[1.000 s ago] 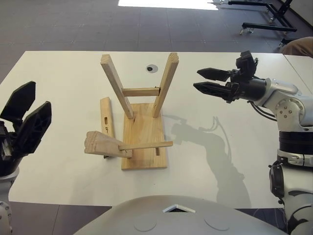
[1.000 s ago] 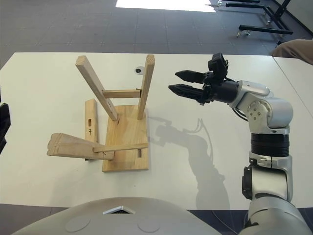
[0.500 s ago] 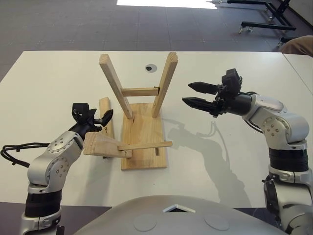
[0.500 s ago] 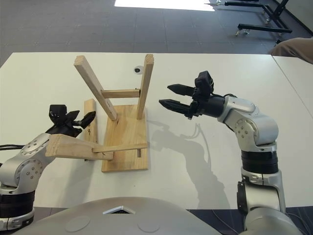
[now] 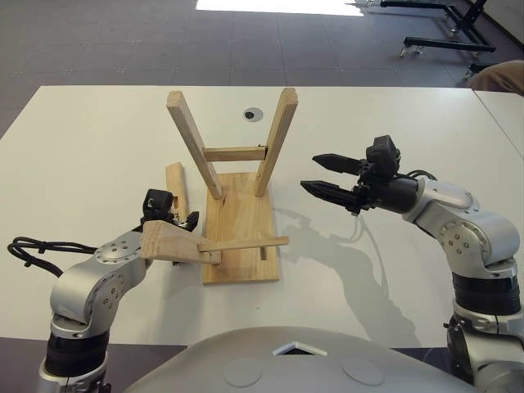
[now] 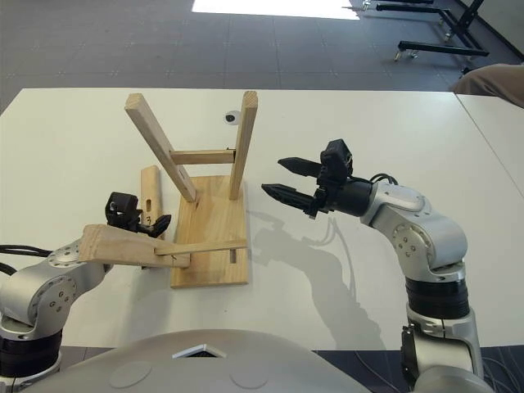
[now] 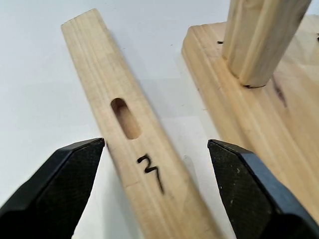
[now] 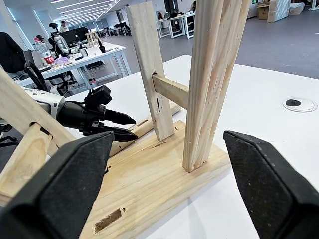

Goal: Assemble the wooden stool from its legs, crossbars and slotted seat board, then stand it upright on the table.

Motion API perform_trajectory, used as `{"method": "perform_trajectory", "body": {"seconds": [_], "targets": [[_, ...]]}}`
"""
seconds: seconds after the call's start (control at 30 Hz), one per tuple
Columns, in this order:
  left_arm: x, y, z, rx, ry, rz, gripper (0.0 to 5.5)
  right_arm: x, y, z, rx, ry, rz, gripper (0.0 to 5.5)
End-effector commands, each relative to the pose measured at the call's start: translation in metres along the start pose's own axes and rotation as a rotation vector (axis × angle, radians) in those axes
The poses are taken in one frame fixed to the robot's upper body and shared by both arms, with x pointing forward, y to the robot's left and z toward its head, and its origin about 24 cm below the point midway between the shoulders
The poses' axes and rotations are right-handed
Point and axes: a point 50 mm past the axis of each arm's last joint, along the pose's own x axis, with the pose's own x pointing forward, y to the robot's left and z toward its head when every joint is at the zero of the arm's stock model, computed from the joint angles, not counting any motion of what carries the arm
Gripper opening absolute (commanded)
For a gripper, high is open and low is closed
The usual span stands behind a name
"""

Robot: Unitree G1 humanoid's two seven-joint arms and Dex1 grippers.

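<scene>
The slotted seat board (image 5: 241, 233) lies flat on the white table. Two legs (image 5: 194, 143) (image 5: 276, 141) stand on its far end, joined by a crossbar (image 5: 236, 153). A third leg (image 5: 168, 243) leans off the board's left edge, with a second crossbar (image 5: 246, 243) running from it over the board. A loose leg (image 7: 129, 129) with a slot and a handwritten mark lies left of the board. My left gripper (image 7: 155, 143) is open, one finger on either side of that loose leg. My right gripper (image 5: 309, 172) hangs open just right of the upright legs.
A round cable hole (image 5: 255, 115) sits in the table behind the stool. A black cable (image 5: 33, 246) trails from my left arm at the table's left edge. Another table (image 5: 503, 102) adjoins on the right. Bare tabletop lies right of the board.
My left arm has swung in from the left edge, bringing its open gripper to the loose leg. My right gripper has moved left and down toward the upright legs.
</scene>
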Motion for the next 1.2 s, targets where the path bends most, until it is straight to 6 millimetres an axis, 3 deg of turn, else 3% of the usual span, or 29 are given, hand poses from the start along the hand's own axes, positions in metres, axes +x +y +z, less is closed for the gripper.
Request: {"method": "perform_trajectory", "body": {"seconds": [0.03, 0.17, 0.33, 0.53, 0.7, 0.8, 0.9, 0.97, 1.03, 1.1, 1.2], "targets": [[-0.002, 0.019, -0.014, -0.001, 0.052, 0.065, 3.82, -0.001, 0.002, 0.001, -0.029, 0.008, -0.008, 4.04], [0.000, 0.023, -0.018, -0.006, 0.060, 0.043, 3.82, 0.000, 0.002, 0.002, -0.031, -0.005, -0.015, 4.04], [0.006, 0.030, -0.023, -0.152, -0.021, -0.002, 3.03, 0.002, 0.001, 0.003, -0.039, -0.011, -0.015, 4.04], [0.009, 0.036, -0.038, -0.167, 0.006, -0.013, 2.05, 0.004, 0.001, 0.006, -0.050, -0.017, -0.004, 4.04], [0.009, 0.041, -0.041, -0.105, 0.020, -0.016, 2.05, 0.005, -0.002, 0.011, -0.058, -0.040, -0.010, 4.04], [0.009, 0.054, -0.035, -0.065, -0.024, 0.032, 2.05, 0.006, -0.004, 0.014, -0.066, -0.056, -0.017, 4.04], [-0.002, 0.084, 0.010, -0.038, -0.344, 0.144, 2.05, 0.005, -0.008, 0.024, -0.075, -0.107, -0.038, 4.04], [-0.020, 0.101, 0.052, 0.003, -0.619, 0.213, 2.05, 0.001, -0.013, 0.041, -0.056, -0.205, -0.043, 4.04], [-0.042, 0.107, 0.093, 0.122, -0.821, 0.228, 2.05, -0.004, -0.014, 0.063, -0.028, -0.310, -0.002, 4.04], [-0.068, 0.094, 0.144, 0.221, -1.060, 0.106, 2.05, -0.006, -0.008, 0.092, -0.017, -0.425, 0.096, 4.04], [-0.094, 0.059, 0.185, 0.262, -1.274, -0.322, 2.05, 0.004, 0.003, 0.123, 0.005, -0.556, 0.245, 4.04]]}}
